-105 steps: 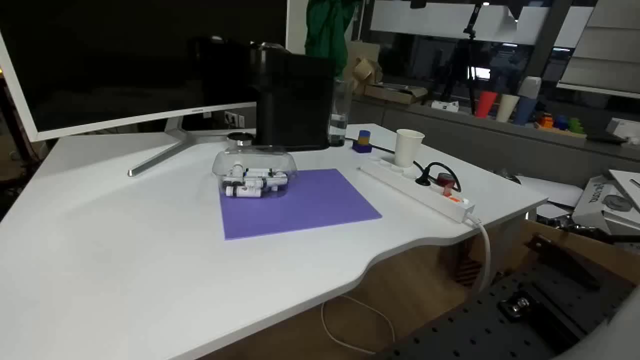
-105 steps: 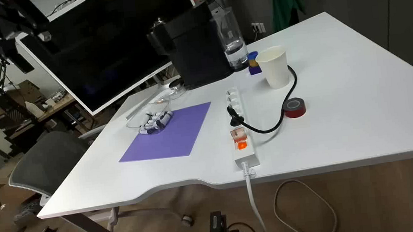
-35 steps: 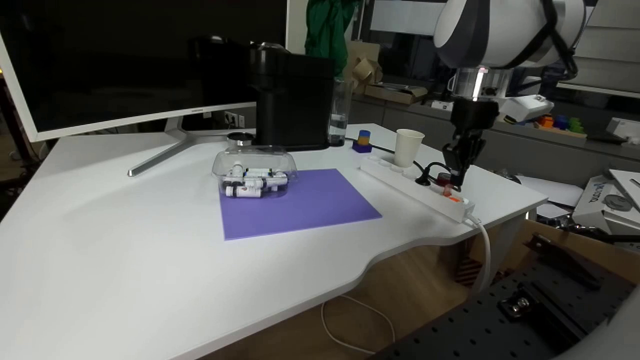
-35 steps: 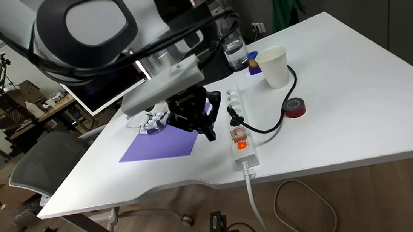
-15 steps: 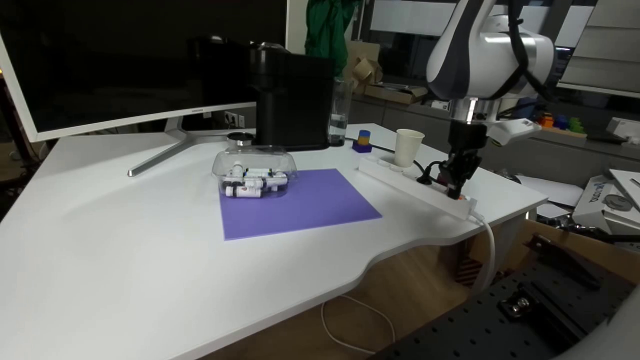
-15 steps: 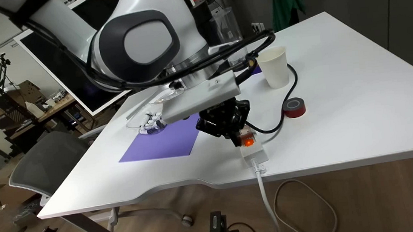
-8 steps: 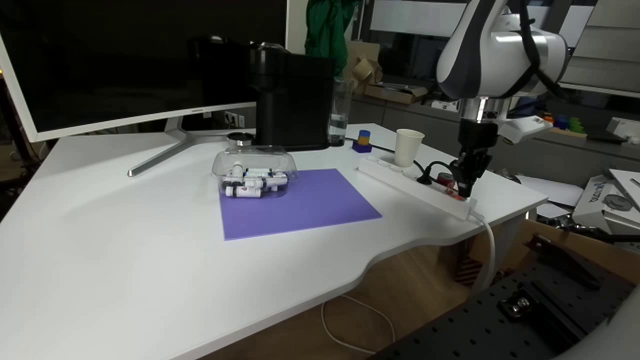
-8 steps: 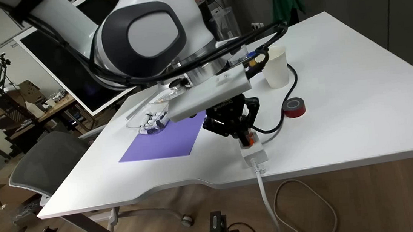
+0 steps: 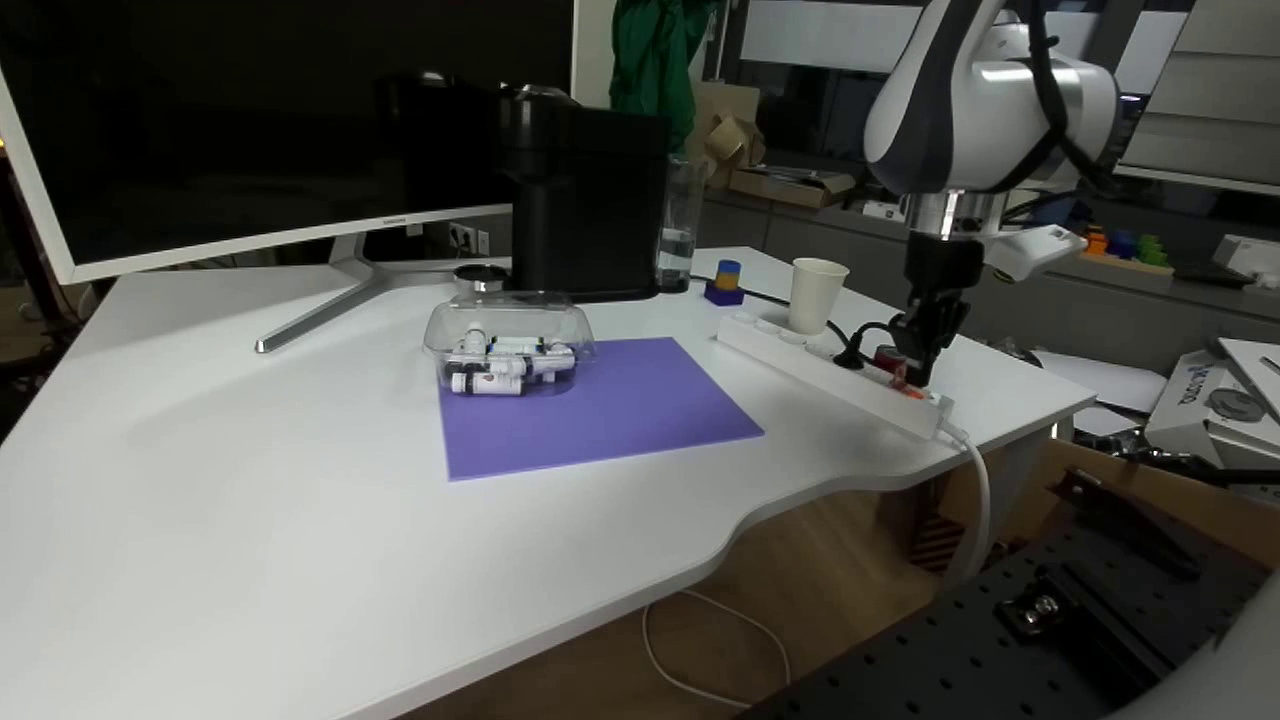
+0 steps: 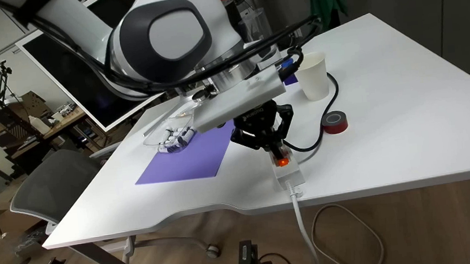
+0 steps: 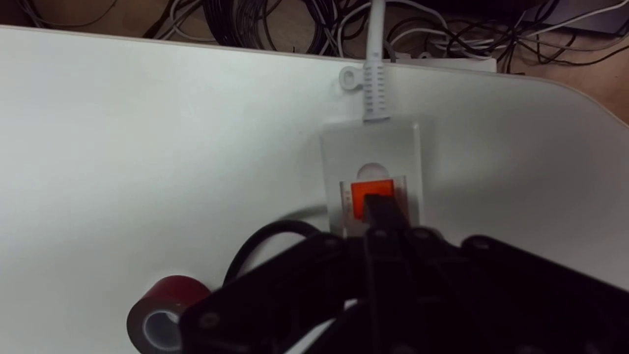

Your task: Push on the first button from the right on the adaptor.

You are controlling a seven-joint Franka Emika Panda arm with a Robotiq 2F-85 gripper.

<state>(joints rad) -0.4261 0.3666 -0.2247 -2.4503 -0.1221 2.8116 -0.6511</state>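
One adaptor [image 9: 830, 380], lengthwise toward table edge [image 10: 374, 191], cord [image 11: 375, 46] foremost

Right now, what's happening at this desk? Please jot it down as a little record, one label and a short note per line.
Surface: white desk
Main item: long white power strip with a black plug in it
Action: tool closed, tip over part of the orange-red switch
Contact: cannot tell whether it touches or presses
Cord: white cord at the strip's switch end
Beside strip: upright paper cup, dark red tape roll
Storage: clear tub of small white tubes at a corner of the purple sheet
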